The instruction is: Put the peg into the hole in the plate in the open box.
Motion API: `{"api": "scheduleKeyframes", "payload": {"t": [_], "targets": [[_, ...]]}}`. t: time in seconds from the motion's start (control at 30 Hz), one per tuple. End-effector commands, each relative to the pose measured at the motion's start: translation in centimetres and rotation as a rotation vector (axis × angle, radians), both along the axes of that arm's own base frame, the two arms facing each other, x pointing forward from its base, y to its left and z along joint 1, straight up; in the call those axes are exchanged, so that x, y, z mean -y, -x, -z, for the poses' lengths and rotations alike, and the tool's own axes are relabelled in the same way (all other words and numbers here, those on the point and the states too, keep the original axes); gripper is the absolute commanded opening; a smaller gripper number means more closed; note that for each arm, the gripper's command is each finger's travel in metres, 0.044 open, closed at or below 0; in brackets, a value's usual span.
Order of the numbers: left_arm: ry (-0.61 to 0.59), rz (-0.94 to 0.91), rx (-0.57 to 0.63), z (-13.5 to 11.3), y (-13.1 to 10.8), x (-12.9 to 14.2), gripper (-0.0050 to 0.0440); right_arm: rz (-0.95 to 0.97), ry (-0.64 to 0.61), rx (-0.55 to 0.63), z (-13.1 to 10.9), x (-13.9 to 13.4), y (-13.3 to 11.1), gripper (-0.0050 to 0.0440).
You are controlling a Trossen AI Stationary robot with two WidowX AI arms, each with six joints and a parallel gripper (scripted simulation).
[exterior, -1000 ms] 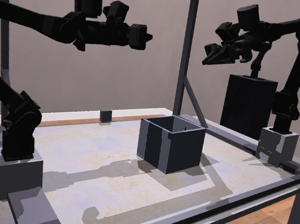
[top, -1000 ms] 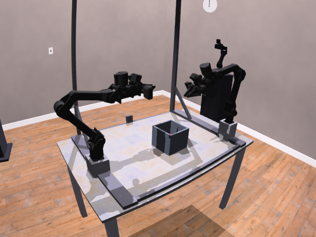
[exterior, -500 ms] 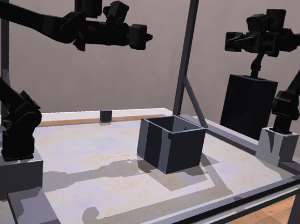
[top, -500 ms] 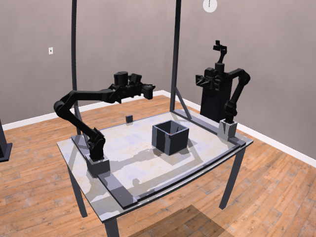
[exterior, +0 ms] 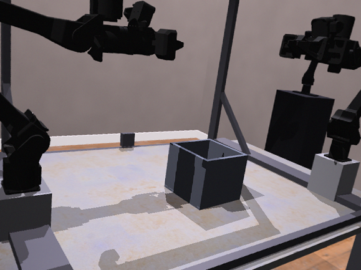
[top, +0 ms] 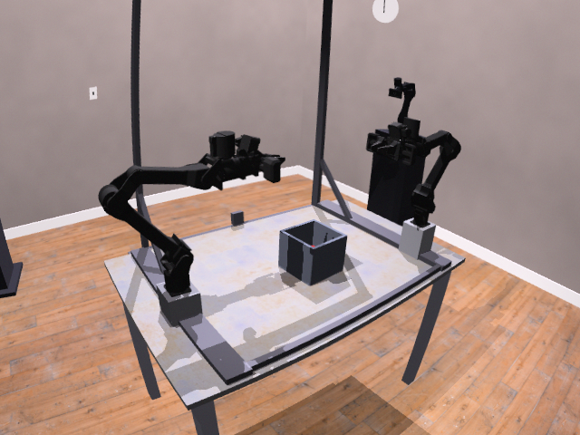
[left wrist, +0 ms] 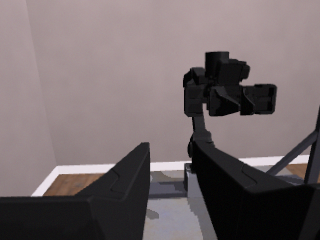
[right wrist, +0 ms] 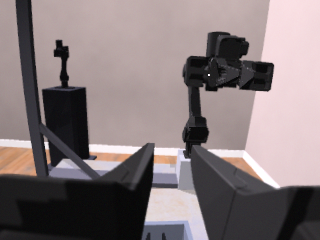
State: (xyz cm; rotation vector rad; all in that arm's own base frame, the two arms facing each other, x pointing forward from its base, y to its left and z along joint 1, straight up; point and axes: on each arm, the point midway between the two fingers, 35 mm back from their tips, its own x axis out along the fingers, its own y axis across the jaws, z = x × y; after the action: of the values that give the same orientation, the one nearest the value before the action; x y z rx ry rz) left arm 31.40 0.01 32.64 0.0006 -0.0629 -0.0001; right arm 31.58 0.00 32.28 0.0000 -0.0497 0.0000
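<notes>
Open dark-grey box: right of centre, upright
Black left gripper: upper right, released
Black right gripper: upper middle, released

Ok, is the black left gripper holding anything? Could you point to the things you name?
No, the left gripper (top: 384, 147) (exterior: 302, 49) (left wrist: 171, 149) (right wrist: 247, 74) has its fingers apart, nothing clamped between them.

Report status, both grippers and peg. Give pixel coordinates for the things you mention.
Left gripper (top: 390, 146) (exterior: 305, 48) (left wrist: 171, 144) (right wrist: 231, 75), right gripper (top: 281, 159) (exterior: 181, 44) (left wrist: 235, 102) (right wrist: 172, 146): open, empty, raised. Peg seating: can't confirm, box walls (top: 327, 264) (exterior: 223, 183) block the view. Nothing seen covering the opening.

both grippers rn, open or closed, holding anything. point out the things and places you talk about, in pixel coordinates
Left gripper (top: 386, 146) (exterior: 304, 49) (left wrist: 171, 145) (right wrist: 230, 74): partly open, holding nothing.
Right gripper (top: 282, 160) (exterior: 181, 44) (left wrist: 233, 101) (right wrist: 173, 146): partly open, holding nothing.
</notes>
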Motion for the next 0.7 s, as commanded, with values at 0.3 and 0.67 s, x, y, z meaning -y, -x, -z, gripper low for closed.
{"api": "scheduleKeyframes", "payload": {"t": [0.3, 0.67], "targets": [[-0.003, 0.004, -0.018, 0.58, -0.15, 0.08, 0.0114, 0.006, 0.002, 0.017, -0.81, 0.15, 0.1, 0.0105], [-0.003, 0.004, -0.018, 0.58, -0.15, 0.08, 0.0114, 0.006, 0.002, 0.017, -0.81, 0.15, 0.1, 0.0105]]}}
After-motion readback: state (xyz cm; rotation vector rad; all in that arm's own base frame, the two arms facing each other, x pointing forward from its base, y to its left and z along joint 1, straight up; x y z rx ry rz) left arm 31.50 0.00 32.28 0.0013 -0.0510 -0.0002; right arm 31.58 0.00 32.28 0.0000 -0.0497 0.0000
